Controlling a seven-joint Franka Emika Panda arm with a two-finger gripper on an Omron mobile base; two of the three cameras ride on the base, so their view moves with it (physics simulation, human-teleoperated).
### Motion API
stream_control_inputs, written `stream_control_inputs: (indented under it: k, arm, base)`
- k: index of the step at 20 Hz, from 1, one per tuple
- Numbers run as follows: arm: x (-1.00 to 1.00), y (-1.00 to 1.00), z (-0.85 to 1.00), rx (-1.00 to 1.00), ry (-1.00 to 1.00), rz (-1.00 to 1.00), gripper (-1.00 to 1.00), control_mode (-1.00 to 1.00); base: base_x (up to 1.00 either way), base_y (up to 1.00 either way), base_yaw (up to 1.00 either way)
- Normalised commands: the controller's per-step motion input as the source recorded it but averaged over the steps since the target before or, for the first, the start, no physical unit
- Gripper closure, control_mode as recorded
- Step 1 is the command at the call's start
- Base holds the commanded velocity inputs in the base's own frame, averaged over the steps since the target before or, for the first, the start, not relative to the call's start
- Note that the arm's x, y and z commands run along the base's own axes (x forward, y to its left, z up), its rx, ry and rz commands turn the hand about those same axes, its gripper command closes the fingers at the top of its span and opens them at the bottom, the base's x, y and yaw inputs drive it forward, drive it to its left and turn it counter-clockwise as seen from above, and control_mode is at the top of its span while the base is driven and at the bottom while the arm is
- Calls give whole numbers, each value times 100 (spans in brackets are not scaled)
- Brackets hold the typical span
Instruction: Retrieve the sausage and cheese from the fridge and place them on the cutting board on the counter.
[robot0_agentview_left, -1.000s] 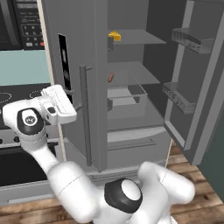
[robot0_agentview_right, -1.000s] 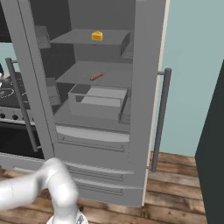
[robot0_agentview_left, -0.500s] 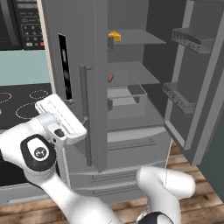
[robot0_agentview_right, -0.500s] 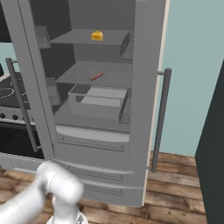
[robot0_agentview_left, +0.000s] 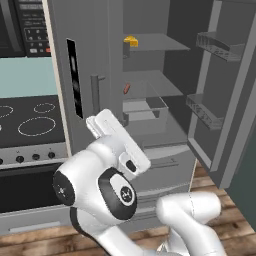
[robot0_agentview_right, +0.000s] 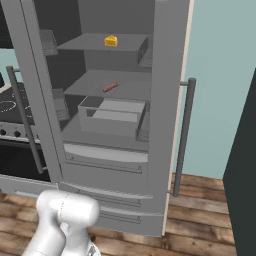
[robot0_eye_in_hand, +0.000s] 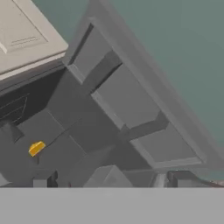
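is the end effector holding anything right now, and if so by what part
Nothing is held. The end effector is open, with nothing between its tips. The cheese sits on the fridge's top shelf, the sausage on the shelf below.

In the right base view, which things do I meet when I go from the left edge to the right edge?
Stove → open fridge door's bar handle → sausage and, above it, cheese (at nearly the same place across) → other open fridge door's bar handle → teal wall.
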Motion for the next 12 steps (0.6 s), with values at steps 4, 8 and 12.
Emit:
stream_control_inputs:
  k: [4, 8, 12]
  arm:
    - [-46, -92, 27, 30, -14, 26, -100, -100]
    - [-6, -37, 4, 31, 15, 19, -100, -100]
    - [40, -20, 14, 35, 19, 26, -100, -100]
  base:
    - [0, 0, 0]
    - [0, 0, 0]
    - [0, 0, 0]
